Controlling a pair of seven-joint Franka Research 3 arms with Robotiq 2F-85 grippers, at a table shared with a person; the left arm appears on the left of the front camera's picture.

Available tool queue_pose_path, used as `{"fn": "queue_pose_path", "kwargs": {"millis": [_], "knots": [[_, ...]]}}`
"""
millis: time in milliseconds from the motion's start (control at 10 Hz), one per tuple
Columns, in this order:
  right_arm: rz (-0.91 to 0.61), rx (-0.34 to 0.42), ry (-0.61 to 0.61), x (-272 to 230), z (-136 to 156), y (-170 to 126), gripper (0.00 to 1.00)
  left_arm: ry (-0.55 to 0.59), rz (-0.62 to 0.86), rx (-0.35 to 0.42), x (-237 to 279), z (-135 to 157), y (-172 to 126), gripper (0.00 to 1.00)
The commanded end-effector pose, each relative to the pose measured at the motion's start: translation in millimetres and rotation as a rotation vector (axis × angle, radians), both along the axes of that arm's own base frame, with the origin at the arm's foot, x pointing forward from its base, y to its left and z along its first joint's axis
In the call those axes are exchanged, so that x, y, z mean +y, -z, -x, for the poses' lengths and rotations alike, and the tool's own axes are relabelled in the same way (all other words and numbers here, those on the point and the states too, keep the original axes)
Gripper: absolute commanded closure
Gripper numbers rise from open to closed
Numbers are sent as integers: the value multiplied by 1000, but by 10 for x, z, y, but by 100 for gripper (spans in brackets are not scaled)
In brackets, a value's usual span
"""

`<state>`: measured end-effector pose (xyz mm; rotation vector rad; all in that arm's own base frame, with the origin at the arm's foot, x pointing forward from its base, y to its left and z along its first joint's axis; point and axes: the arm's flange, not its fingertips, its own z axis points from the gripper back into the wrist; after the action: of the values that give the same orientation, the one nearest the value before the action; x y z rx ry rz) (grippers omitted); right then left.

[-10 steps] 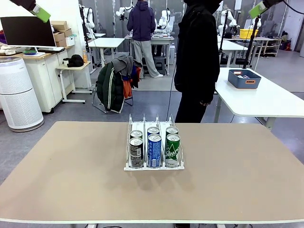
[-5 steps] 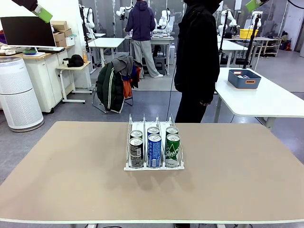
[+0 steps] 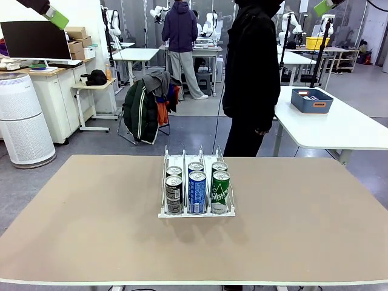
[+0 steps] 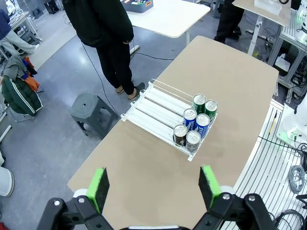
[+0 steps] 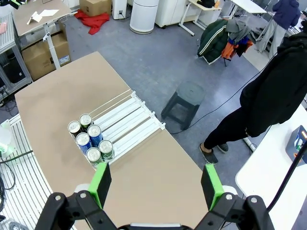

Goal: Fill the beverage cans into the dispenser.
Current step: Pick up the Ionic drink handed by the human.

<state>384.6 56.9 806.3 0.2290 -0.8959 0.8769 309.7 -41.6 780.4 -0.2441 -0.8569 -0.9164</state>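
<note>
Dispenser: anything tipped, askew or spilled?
Nothing stands out. The dispenser sits flat on the table. Six cans stand upright, two per lane, packed toward the front lip. No spill is visible. The left gripper and right gripper hang open, high above.

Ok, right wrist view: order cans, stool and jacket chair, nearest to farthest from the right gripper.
1. Cans, on the table, in the dispenser.
2. Stool, just beyond the table's far edge.
3. Jacket chair, farther back, upper right.
</note>
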Motion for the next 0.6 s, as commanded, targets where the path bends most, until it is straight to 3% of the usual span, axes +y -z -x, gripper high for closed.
{"fn": "queue_pose_path", "kwargs": {"millis": [0, 500], "knots": [[-1, 0, -2, 12, 2, 1, 0, 2, -1, 2, -1, 0, 6, 0], [-1, 0, -2, 12, 2, 1, 0, 2, -1, 2, -1, 0, 6, 0]]}}
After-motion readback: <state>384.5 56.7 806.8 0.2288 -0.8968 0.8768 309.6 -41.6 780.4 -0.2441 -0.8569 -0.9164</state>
